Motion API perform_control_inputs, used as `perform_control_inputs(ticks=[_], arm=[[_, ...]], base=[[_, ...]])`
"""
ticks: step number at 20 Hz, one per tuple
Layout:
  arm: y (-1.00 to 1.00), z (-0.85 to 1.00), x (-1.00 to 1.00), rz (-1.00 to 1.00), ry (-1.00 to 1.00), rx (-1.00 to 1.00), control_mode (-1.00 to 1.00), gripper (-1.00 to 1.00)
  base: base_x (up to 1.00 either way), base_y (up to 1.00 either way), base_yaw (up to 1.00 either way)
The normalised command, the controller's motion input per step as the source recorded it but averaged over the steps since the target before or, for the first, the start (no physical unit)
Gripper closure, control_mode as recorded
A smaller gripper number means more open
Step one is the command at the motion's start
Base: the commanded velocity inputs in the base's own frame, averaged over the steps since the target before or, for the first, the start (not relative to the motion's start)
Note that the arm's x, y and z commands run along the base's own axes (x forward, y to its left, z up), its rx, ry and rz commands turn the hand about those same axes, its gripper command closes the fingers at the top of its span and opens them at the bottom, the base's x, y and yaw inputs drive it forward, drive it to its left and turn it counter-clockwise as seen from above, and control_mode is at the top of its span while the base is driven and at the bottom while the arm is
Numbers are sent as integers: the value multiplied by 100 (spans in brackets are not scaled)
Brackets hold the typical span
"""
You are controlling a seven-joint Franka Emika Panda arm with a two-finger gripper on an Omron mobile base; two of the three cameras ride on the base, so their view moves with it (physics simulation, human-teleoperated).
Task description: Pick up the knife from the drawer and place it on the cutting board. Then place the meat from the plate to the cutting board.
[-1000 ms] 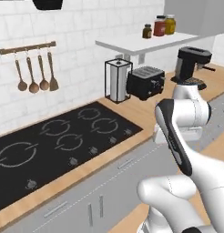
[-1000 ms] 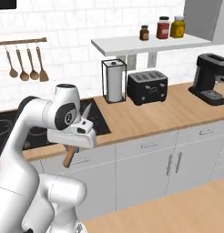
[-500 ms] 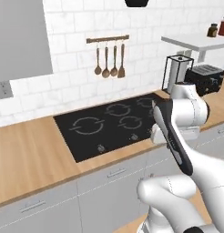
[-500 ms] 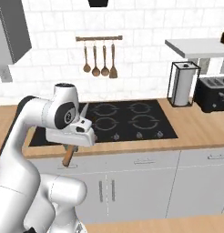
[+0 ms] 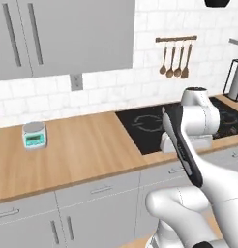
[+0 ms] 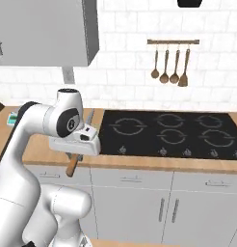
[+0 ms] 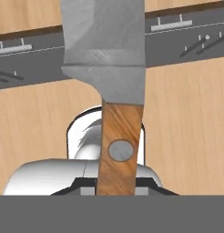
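White tile wall [image 5: 116, 87], grey upper cabinets [image 5: 63, 34], wooden countertop [image 5: 77, 145], black hob [image 6: 168, 132], grey drawers [image 5: 96, 191].

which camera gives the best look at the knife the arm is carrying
The hand view: the slim kitchen knife with silver metal blade and light brown wooden handle sits close up, with blade, handle and rivet plain. The right base view shows its handle below the end effector and a sliver of blade above. In the left base view I cannot make it out.
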Motion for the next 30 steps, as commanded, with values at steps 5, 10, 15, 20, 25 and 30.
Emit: perform_control_inputs(ticks=[5,10,15,20,25,30], arm=[[0,0,0,0,0,0,100,100],[0,0,0,0,0,0,100,100],[0,0,0,0,0,0,100,100],[0,0,0,0,0,0,100,100],[0,0,0,0,0,0,100,100],[0,0,0,0,0,0,100,100]], base=[[-2,34,55],[-28,6,73],[-11,18,74],[-1,28,70],[0,44,70],[2,45,69]])
